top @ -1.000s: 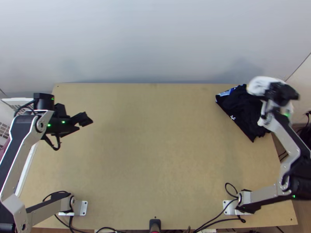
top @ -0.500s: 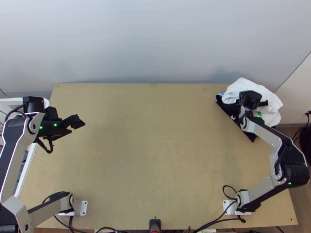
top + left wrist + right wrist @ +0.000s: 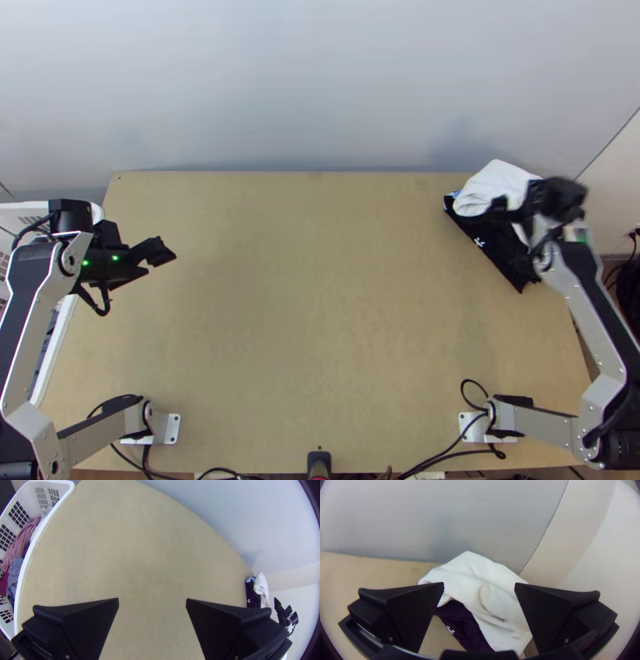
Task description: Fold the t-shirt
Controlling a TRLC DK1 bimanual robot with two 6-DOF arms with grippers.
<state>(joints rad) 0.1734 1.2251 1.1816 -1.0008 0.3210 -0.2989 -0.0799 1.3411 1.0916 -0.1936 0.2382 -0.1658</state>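
White t-shirt (image 3: 492, 188) lay bunched over a black garment (image 3: 498, 246) at the worktop's (image 3: 320, 296) far right corner — right pincer (image 3: 512, 210) (close by) spread wide, released; left pincer (image 3: 161, 262) likewise.

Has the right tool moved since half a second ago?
Yes. In the top view, the right tool has shifted rightward, toward the right edge of the table.

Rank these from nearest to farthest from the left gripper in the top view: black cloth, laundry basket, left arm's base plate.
1. Laundry basket, at the left edge.
2. Left arm's base plate, lower left.
3. Black cloth, at upper right, partly under the white cloth.
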